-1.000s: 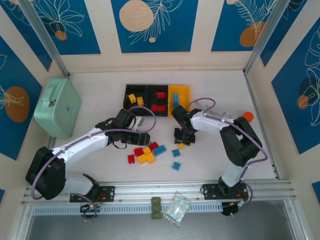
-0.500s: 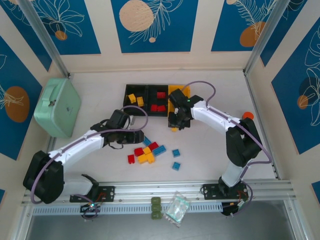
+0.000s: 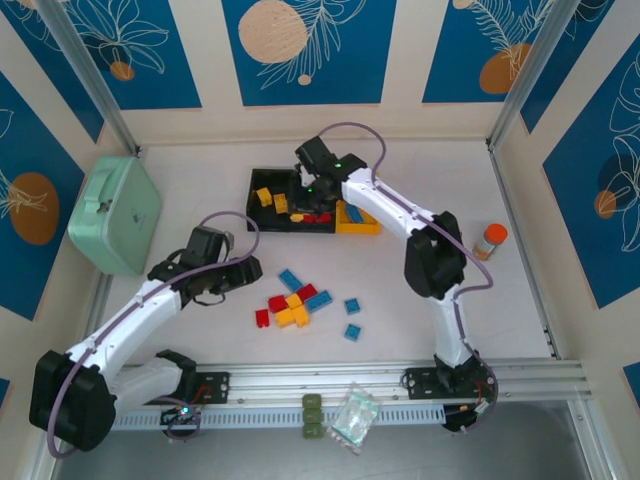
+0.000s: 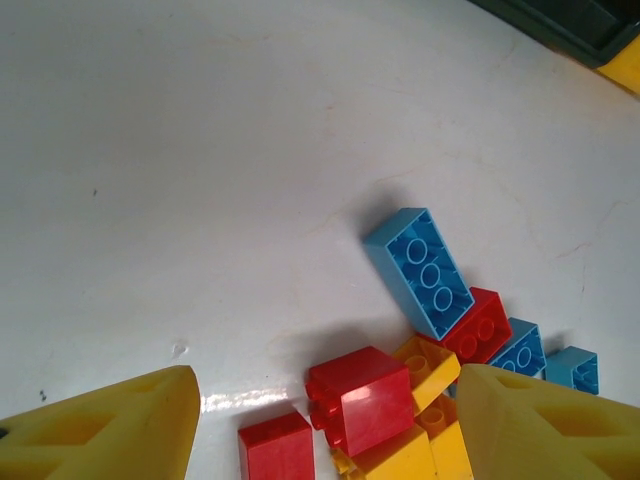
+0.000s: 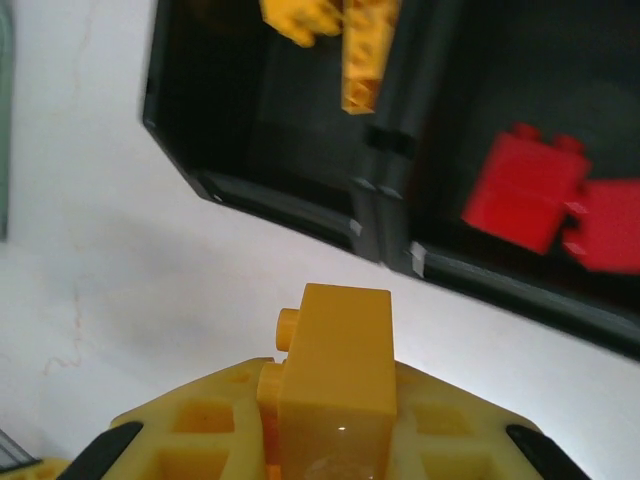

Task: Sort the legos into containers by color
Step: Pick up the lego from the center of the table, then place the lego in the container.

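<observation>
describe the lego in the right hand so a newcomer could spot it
Find the row of three joined bins at the far middle of the table, two black and one yellow-orange. The right hand hangs by its near edge, where the two black bins meet. Pinched in it is a yellow lego, the one brick held up rather than lying in a bin or the loose pile.
</observation>
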`<act>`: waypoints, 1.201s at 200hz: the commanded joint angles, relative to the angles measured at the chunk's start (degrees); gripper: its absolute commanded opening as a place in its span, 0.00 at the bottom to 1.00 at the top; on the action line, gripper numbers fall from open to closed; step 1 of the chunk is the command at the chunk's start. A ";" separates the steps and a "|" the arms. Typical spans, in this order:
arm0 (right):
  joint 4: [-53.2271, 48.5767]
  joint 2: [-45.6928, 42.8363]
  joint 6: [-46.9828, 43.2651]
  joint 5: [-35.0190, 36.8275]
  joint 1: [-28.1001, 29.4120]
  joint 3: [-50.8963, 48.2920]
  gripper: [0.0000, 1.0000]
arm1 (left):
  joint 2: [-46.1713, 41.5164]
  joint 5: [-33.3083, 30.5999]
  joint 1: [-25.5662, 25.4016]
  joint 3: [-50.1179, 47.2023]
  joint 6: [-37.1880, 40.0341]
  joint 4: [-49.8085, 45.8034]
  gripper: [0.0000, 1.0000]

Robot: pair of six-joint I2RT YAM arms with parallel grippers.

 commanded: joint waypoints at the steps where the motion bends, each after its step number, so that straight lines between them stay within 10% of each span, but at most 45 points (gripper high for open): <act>1: -3.31 5.63 -1.52 -3.85 0.47 8.45 0.23 | -1.82 -1.01 0.86 -1.12 -1.54 -2.16 0.68; 63: -9.88 23.70 0.09 -8.13 0.47 34.91 0.26 | -2.32 0.12 1.21 -2.58 -2.49 -1.63 0.68; 150: -8.24 25.21 1.05 -8.18 0.30 38.26 0.46 | -2.11 0.46 1.28 -3.02 -2.82 -0.83 0.68; 240: 1.74 -1.59 -3.03 -4.43 -0.17 7.55 0.47 | 0.98 1.09 0.96 -0.43 -0.97 -3.10 0.69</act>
